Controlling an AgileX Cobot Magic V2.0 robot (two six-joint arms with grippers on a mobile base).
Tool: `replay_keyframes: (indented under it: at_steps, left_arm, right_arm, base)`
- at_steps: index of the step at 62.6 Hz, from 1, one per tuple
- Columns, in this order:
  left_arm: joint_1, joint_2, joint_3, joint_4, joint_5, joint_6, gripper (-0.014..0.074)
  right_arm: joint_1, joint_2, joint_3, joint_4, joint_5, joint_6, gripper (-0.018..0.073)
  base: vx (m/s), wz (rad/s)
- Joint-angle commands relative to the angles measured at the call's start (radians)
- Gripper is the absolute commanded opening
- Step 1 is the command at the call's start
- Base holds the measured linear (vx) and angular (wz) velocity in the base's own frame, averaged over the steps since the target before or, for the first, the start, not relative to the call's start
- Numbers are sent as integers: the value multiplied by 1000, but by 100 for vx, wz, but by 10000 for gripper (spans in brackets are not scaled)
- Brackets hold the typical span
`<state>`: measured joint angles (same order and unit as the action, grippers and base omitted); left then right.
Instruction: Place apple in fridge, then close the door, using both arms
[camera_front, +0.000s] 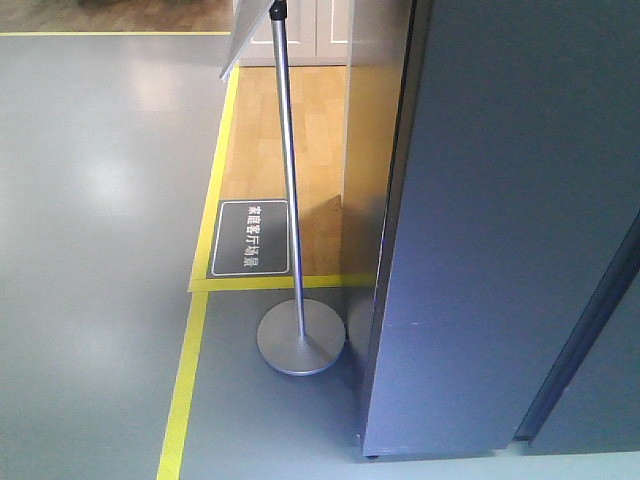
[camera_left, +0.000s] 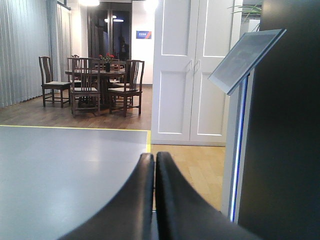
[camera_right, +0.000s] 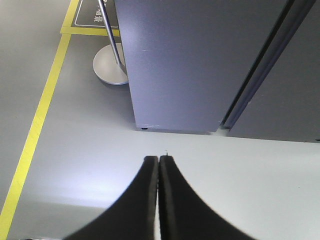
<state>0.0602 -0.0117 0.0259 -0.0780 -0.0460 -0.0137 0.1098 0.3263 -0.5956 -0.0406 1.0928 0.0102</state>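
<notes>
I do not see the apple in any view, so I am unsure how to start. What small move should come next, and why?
Probably open a gripper and turn to look for the apple. Both the left gripper and right gripper are shut and hold nothing, and the fridge shows only its closed dark grey outside.

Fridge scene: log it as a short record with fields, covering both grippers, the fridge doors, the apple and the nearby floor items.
left gripper: shut, empty, facing a dining area
right gripper: shut, empty, pointed at the floor before the fridge
fridge: dark grey, doors appear closed
apple: not in any view
sign stand: round base on grey floor, left of the fridge
yellow floor tape: runs past the stand
</notes>
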Motion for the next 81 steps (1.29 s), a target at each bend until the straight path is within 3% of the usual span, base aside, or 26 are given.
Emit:
replay_keyframes:
  at_steps: [1,8,28,46,81]
  left_arm:
    - [2,-16,21,-4,-77,-12,-6]
    - [2,-16,21,-4,-77,-12,-6]
    - [2,-16,21,-4,-77,-12,-6]
    - [2,-16,21,-4,-77,-12,-6]
    - [2,-15,21,-4,-77,-12,-6]
  right_arm:
    - [1,1,-23,-5,-55,-10,-3]
    - [-14,-54,-3,-18,-169,-10,-3]
    - [-107,-243,355,-11,-807,-10,-3]
    - [-109,-352,643,-2,-1157,-10,-3]
    - [-109,-356,637,47,-1115,-4,-3]
  base:
    - [0,0]
    - [0,0]
    - [0,0]
    - [0,0]
    - [0,0]
